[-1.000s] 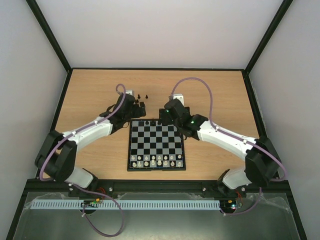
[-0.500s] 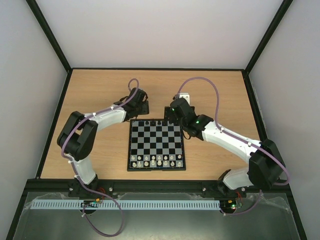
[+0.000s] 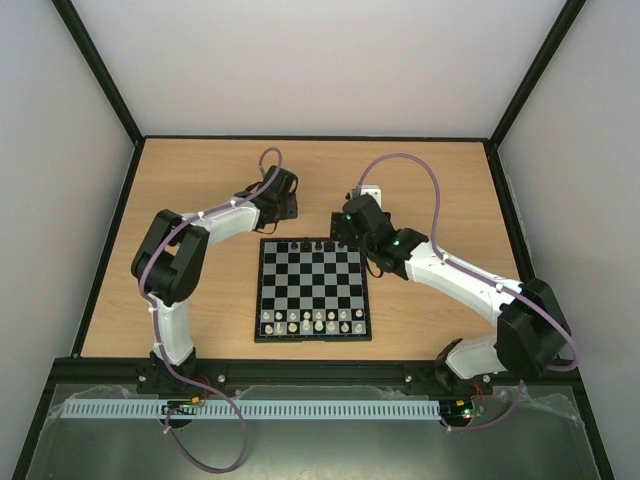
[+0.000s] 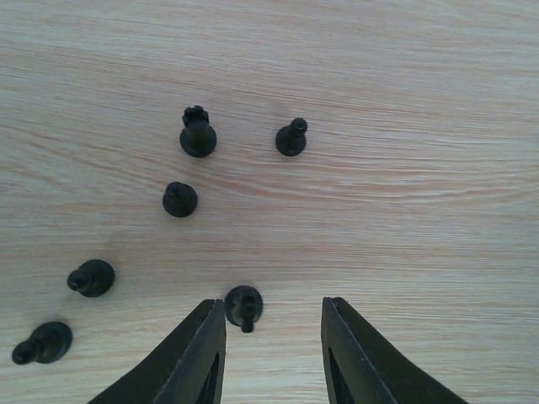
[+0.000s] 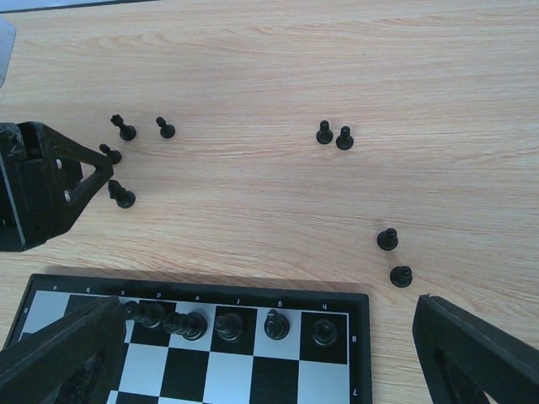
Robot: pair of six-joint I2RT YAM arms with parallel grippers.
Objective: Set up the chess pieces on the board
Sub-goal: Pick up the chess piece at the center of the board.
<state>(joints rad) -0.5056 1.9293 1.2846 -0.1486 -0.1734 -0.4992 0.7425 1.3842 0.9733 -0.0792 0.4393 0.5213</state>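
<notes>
On my left, the left tool [image 4: 274,307] hangs low over the table [image 4: 404,101], just beyond the board's far-left corner. Its jaws are partly apart and straddle one small black piece [image 4: 244,305]. That piece sits close against one jaw with a clear gap to the other, so I read nothing as clamped yet. Five other loose pieces [image 4: 179,199] are scattered ahead and to the left of it, none touching. I judge the step in hand to be the pickup of that straddled piece. The next move calls for squeezing gently so the piece is not tipped or flicked aside. It then needs a straight lift clear of its neighbours before I carry it to a free square on the black side. In the middle, the board [image 3: 312,290] lies square to the arms, with the white pieces [image 3: 315,320] ranked along its near edge. About six black figures [image 5: 229,325] stand on the far rank, the leftmost ones crowded together. The row next to them looks bare, so I judge much of the task is left. On my right, the right tool [image 5: 269,303] hovers over the board's far edge with its jaws spread wide, holding nothing. Four more black pieces [image 5: 344,137] wait on the table beyond it in two loose pairs.
</notes>
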